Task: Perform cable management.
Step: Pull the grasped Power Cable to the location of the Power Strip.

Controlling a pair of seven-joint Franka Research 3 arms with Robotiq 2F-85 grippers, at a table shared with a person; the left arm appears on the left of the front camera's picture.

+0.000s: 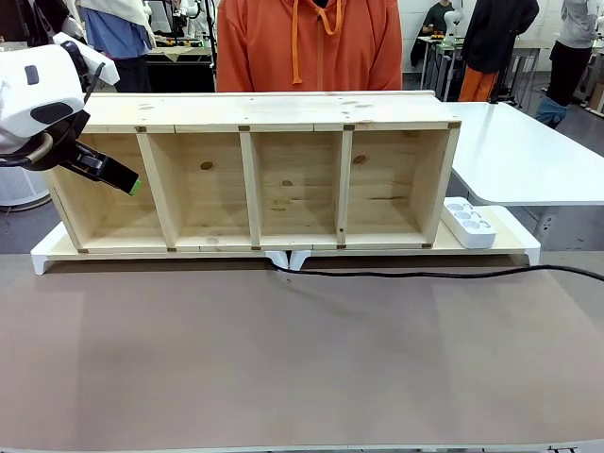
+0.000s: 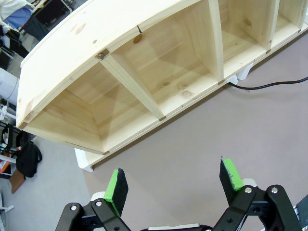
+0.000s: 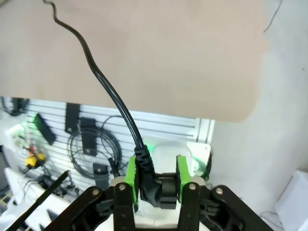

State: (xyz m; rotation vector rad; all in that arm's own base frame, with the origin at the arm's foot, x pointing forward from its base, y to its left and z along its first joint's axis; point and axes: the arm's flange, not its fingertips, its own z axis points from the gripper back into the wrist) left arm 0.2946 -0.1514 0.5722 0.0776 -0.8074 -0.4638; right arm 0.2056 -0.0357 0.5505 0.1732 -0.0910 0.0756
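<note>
Landmark: long pale pine shelf unit (image 1: pixel 250 179) with four open compartments, lying on a low white riser (image 1: pixel 47 257). A person in an orange hooded top (image 1: pixel 307 42) stands behind it.

Thin, flexible black power cable (image 1: pixel 425 275): lies loose on the brown table mat (image 1: pixel 283 368) just in front of the shelf unit. One end goes under the riser's white feet at the shelf unit's middle. The rest runs rightward along the shelf unit's front and past its right end.

Right gripper (image 3: pixel 155 177): green pads closed on the cable's chunky black plug (image 3: pixel 150 183). The cord rises from the grip and snakes back over the mat. Going by the cable's run, this is well off to the right of the shelf unit.

Left gripper (image 2: pixel 173 180): jaws wide apart, nothing between them, hovering in front of the shelf unit's left end, above the mat.

White multi-socket power strip (image 1: pixel 469 223): on the riser, touching or just beside the shelf unit's right end, sockets bare.

Progress, as judged: early. The plug end is secured, which is the only step done. The cord is not tidied or routed through or behind the shelf unit, and the plug is not in the strip. The left arm has no part in it yet.
</note>
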